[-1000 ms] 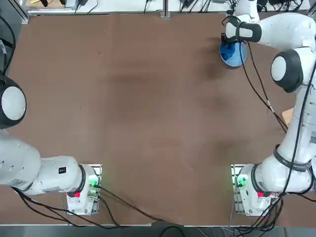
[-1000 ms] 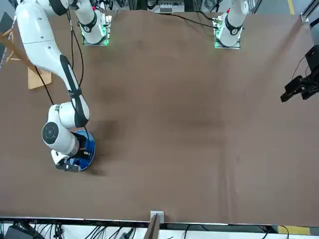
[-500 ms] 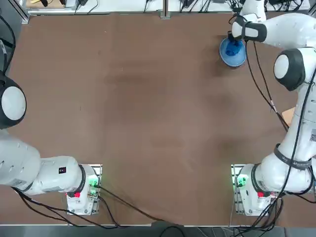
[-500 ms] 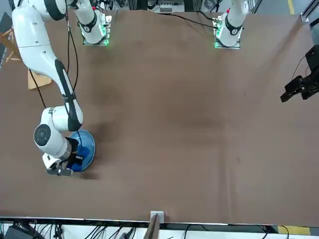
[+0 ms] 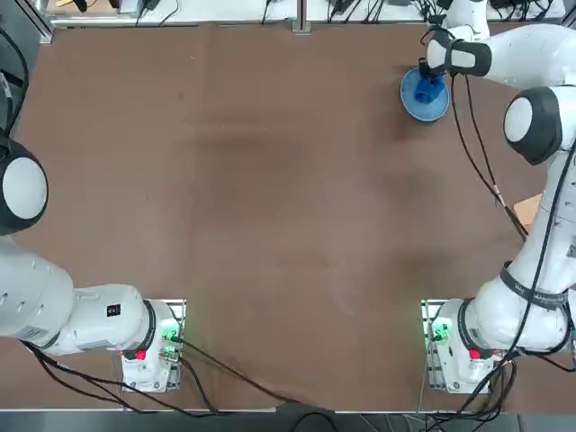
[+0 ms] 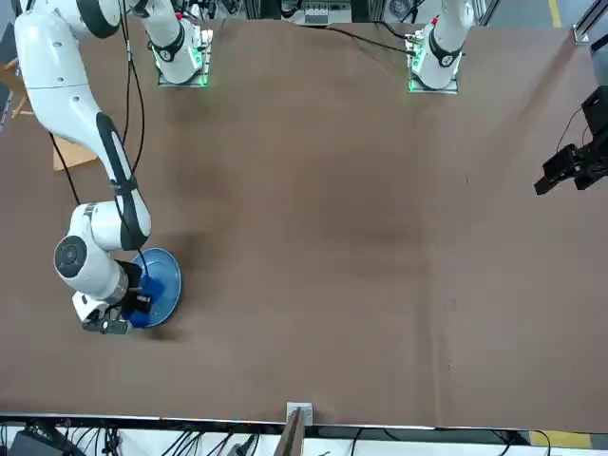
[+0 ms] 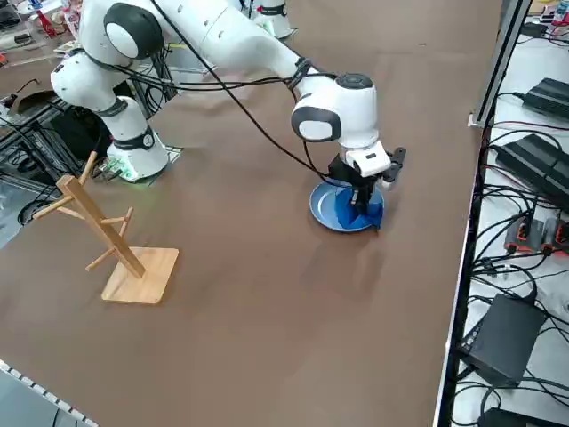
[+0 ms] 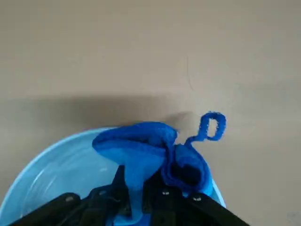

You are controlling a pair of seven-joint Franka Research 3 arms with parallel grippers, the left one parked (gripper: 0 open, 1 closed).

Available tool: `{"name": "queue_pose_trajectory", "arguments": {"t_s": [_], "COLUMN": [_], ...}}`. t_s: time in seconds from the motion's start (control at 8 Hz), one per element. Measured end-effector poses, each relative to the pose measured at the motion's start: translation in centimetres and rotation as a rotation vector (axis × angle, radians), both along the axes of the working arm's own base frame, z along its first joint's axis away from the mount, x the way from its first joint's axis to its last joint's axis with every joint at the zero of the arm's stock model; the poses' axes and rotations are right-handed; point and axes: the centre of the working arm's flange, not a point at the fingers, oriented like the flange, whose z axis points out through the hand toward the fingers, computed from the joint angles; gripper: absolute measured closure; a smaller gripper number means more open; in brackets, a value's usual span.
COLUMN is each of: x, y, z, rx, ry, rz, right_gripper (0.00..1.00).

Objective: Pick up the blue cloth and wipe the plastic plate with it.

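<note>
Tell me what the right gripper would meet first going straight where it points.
The right gripper, shut on the blue cloth, would probably press it into the plastic plate; how much gap remains is unclear.

I see the small round light-blue plastic plate [image 5: 417,106] lying flat on the brown table, and the deep royal-blue fabric cloth [image 8: 150,146] bunched up over it, one loop poking past the rim; its underside possibly touches the plate.
</note>
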Motion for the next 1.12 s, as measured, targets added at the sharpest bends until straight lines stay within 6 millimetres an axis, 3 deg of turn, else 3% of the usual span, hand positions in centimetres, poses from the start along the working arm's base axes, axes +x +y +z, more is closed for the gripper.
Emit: {"name": "queue_pose_trajectory", "arguments": {"t_s": [0.38, 0.75, 1.12], "x": [-1.9, -3.4, -2.6], "y": [0.7, 4.7, 7.3], "z": [0.1, 0.1, 0.3], "rx": [-0.012, -0.038, -0.032], "ry": [0.056, 0.149, 0.114], "rz": [0.012, -0.031, -0.050], "right_gripper": [0.92, 0.92, 0.92]}}
